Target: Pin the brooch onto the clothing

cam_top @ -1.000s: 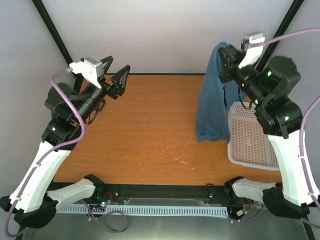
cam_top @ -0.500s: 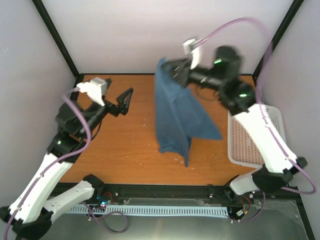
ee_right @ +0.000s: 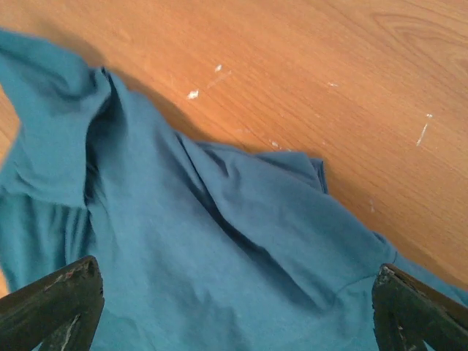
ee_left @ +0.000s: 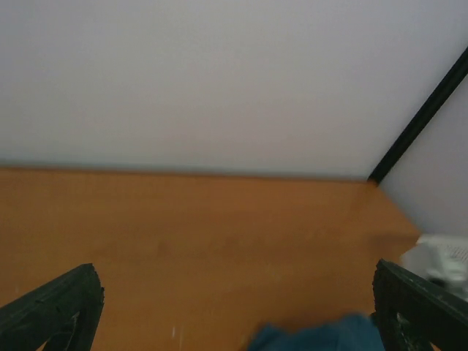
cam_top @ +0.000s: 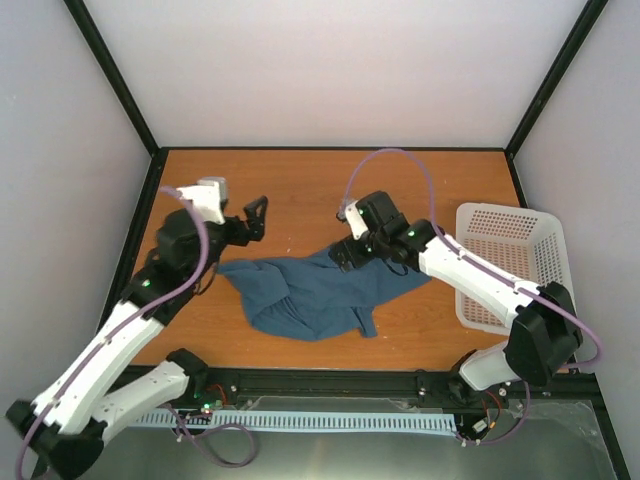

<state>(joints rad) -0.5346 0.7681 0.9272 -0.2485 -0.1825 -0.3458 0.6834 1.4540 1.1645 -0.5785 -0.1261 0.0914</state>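
The clothing [cam_top: 310, 295], a dark teal T-shirt, lies crumpled on the wooden table, in the middle toward the front. My right gripper [cam_top: 345, 255] hovers over its far right edge. In the right wrist view the right gripper [ee_right: 235, 292] is open, its fingers wide apart above the rumpled clothing [ee_right: 219, 248] and holding nothing. My left gripper [cam_top: 252, 220] hangs open just past the shirt's far left corner. In the left wrist view the left gripper [ee_left: 235, 281] has only bare table between its fingers, with a strip of clothing [ee_left: 322, 335] at the bottom edge. The brooch is out of view.
A white mesh basket [cam_top: 500, 212] stands at the table's right side, and shows blurred as the basket [ee_left: 442, 256] in the left wrist view. Black frame posts rise at the back corners, and pale walls close in the table.
My right arm swung the shirt from above the basket down to the middle of the table and let go, its jaws now open. My left arm came lower and inward.
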